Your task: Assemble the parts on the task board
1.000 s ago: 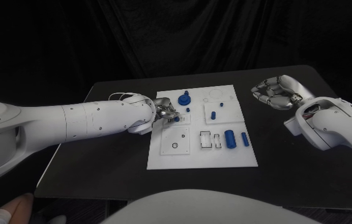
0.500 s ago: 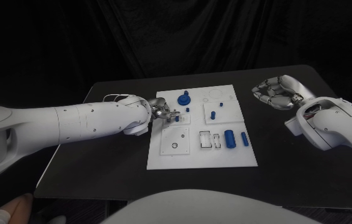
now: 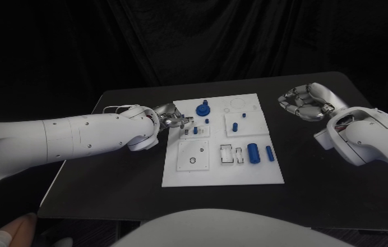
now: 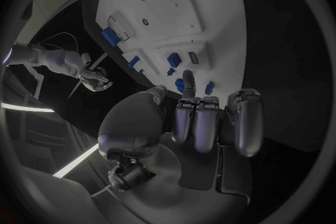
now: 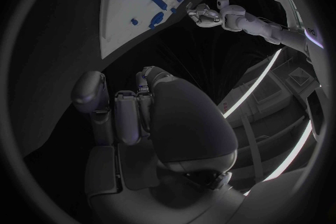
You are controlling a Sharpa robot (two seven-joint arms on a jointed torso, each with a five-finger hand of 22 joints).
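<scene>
1. The white task board [image 3: 222, 171] is lying mid-table [image 3: 121, 185], blue parts [image 3: 253, 152] sitting on it.
2. The left hand [image 3: 174, 118] is hovering at the board's edge, fingers curled, empty.
3. The right hand [image 3: 305, 102] is hanging well apart, curled, empty.
4. No writing is readable.

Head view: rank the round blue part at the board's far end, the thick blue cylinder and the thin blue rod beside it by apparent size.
1. Thick blue cylinder
2. Round blue part, close to the cylinder, so that ranking is unsure
3. Thin blue rod
</scene>
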